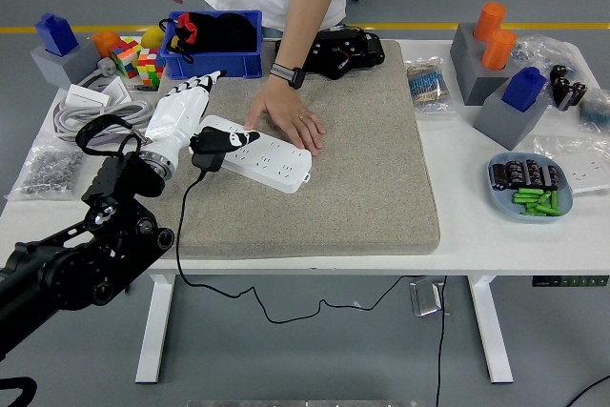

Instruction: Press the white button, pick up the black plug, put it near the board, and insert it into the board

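Note:
The white power strip (267, 157) lies slanted on the grey mat (362, 169). The black plug (211, 147) sits at the strip's left end, and its black cable (180, 226) runs down over the table's front edge. My left hand (183, 113), white with striped fingers (198, 83), is just left of the plug. Its fingers stretch up and away from the plug toward the blue bin. A person's hand (289, 119) lies flat on the strip's far edge, holding it down. Whether the plug's pins are in a socket is hidden.
A blue bin (250, 65) with black items stands on the mat's back left part, with a black device (338, 50) beside it. Cubes (141, 62), a coiled grey cable (86, 116) and a bag of screws (46, 169) lie at the left. Grey holders (496, 69) and a blue dish (562, 207) are at the right.

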You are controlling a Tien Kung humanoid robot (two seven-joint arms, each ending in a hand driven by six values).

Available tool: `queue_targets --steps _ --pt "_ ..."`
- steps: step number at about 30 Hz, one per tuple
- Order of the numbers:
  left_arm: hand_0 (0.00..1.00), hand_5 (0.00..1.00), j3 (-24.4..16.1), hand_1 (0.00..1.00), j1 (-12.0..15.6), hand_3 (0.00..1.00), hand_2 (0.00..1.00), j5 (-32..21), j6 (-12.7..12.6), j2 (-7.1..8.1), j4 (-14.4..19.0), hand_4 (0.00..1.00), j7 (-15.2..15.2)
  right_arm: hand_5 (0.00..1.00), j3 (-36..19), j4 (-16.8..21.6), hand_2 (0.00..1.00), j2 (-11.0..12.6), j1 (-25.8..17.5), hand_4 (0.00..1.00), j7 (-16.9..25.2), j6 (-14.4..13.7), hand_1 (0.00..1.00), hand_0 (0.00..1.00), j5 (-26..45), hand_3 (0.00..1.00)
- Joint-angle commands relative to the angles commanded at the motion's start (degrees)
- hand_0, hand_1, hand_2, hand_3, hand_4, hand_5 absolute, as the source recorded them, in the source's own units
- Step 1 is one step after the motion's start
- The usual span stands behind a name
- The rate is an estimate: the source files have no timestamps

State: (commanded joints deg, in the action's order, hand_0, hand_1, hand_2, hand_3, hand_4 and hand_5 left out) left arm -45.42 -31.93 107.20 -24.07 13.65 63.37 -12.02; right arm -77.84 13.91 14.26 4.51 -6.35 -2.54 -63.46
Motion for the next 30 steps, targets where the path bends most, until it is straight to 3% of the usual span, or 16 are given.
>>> queue_targets --steps 5,6,7,13,21,30 --pt "0.948 0.57 -1.2 0.965 3.34 0.886 0.897 -2.43 -0.2 3.84 2.91 0.978 7.37 0.403 -0.26 0.0 0.623 0.02 -0.11 0.651 -0.01 0.01 0.637 0.757 -0.25 0.606" --pt "0.892 0.553 -1.26 0.895 3.79 0.813 0.784 -2.58 -0.06 4.29 3.11 0.903 8.18 0.403 -0.29 0.03 0.623 0.05 -0.11 0.651 0.0 0.0 0.637 0.757 -0.27 0.606" --pt "0.892 0.553 -1.33 0.895 4.33 0.813 0.784 -2.75 0.14 4.8 3.36 0.903 8.96 0.403 -0.35 0.06 0.623 0.09 -0.11 0.651 0.02 -0.02 0.637 0.757 -0.28 0.606" --pt "0.902 0.585 -1.24 0.907 6.99 0.843 0.817 -1.76 1.43 7.07 4.88 0.906 10.05 0.403 -0.51 0.12 0.623 0.22 -0.02 0.651 0.07 -0.05 0.637 0.757 -0.38 0.606" --pt "0.908 0.58 0.29 0.915 8.19 0.855 0.837 -0.74 2.2 7.98 4.9 0.899 9.24 0.402 -0.81 0.21 0.622 0.2 0.14 0.651 0.11 -0.06 0.637 0.757 -0.4 0.606" --pt "0.911 0.575 1.34 0.919 7.72 0.857 0.837 -0.36 2.84 7.47 3.79 0.886 8.19 0.403 -0.64 0.17 0.622 0.13 0.1 0.651 0.11 -0.05 0.637 0.756 -0.42 0.606"
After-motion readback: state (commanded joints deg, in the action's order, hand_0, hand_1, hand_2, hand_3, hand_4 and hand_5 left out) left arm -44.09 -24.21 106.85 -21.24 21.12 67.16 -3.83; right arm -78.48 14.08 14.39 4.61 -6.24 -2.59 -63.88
